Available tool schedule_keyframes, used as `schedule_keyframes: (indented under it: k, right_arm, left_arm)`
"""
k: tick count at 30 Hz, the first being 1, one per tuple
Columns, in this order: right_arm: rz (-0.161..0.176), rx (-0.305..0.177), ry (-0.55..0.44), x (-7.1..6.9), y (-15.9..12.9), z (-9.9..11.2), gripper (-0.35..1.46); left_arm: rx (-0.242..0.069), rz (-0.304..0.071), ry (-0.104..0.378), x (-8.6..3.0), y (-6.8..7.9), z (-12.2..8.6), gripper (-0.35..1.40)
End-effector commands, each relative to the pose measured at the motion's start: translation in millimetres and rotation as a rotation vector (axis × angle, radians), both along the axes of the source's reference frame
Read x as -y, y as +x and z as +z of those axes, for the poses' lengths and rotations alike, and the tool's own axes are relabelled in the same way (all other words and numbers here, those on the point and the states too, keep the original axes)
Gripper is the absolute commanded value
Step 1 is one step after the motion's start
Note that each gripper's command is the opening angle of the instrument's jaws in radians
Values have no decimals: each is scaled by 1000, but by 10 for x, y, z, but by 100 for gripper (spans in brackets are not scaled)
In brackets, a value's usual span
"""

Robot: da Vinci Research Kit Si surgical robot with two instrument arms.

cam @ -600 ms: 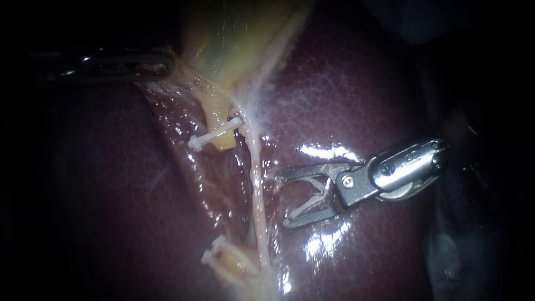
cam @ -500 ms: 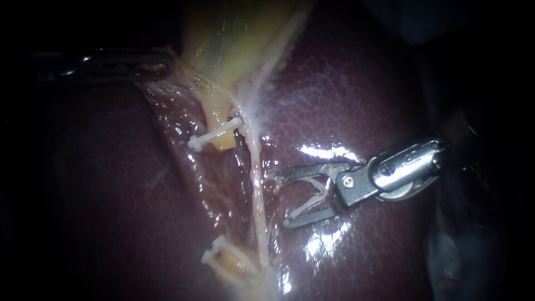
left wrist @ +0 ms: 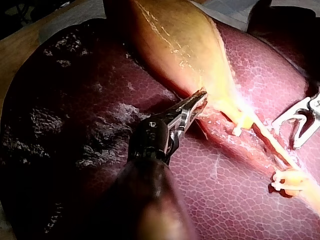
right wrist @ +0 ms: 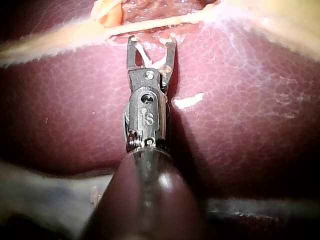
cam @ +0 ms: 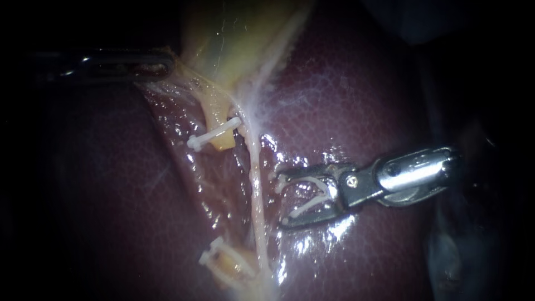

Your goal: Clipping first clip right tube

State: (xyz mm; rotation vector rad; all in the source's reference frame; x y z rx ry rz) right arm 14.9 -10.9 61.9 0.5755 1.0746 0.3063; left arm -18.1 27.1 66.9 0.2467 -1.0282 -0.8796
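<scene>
Nearest the right wrist camera, dark shaft of the right instrument point(right wrist: 152, 42), rising from the lower edge. Under the near edge of the liver point(right wrist: 240, 115), a blurred grey band point(right wrist: 45, 200), too soft to name.

Hand wide open, jaws spread in a fork, with a white loaded clip point(cam: 304, 209) seated between them, one leg along each jaw. Jaw tips just short of the right tube point(cam: 256, 189), a pale cord lying across wet, glinting liver. Tube beside the fork, not inside it; whether the tips touch it, impossible to tell.

Beyond the tube, an upper clip point(cam: 214, 134) and a lower clip point(cam: 213, 253), each shut across a bit of yellowish tissue.

Farther on, the left instrument point(left wrist: 199, 98), hand closed on a fold at the edge of the gallbladder point(left wrist: 170, 40). In the endoscope view, little more than a glint in shadow, surroundings black.

Only in the left wrist view, farthest off: a strip of tan desk point(left wrist: 20, 47) and a pale sheet point(left wrist: 232, 6) past the liver.
</scene>
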Motion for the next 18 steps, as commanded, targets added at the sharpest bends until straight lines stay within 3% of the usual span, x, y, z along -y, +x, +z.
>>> schedule_keyframes:
  k: [1, 18]
  right_arm:
    - [6, 7, 33, 2, 0, -2, 49]
    - [68, 76, 310, 15, 5, -19, 47]
  left_arm:
    - [1, 0, 0, 0, 0, 0, -35]
    - [0, 0, 0, 0, 0, 0, -35]
